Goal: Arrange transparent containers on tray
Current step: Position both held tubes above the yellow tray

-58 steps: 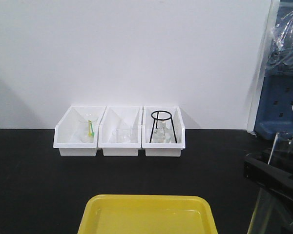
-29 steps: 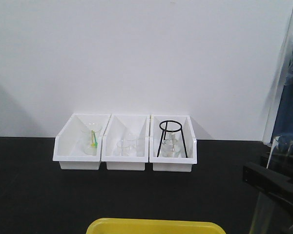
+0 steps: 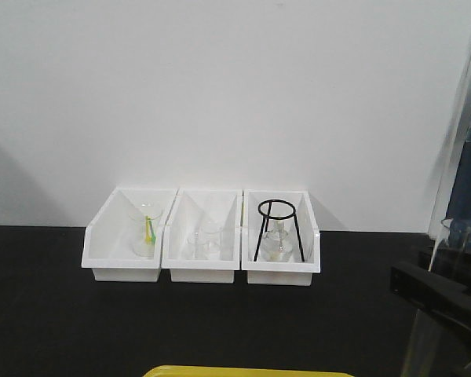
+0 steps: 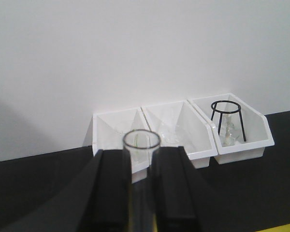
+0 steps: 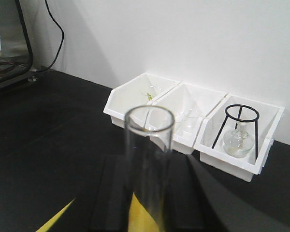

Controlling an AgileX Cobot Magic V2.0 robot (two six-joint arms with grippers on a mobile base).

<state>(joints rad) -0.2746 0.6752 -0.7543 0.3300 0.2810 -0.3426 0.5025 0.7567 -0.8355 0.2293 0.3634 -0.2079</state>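
A clear glass test tube, a thin cylinder with a round flared rim, stands upright, clamped between the matte black fingers of the left gripper. The right gripper clamps a second test tube likewise. The yellow tray shows only its rounded rim, in front of three white plastic bins.

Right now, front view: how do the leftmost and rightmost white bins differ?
The leftmost bin holds a wide-mouthed glass with a yellow-green item; the rightmost bin holds a narrow-necked round flask. Only the rightmost has a black wire stand; the leftmost has none. Both are white, open-front.
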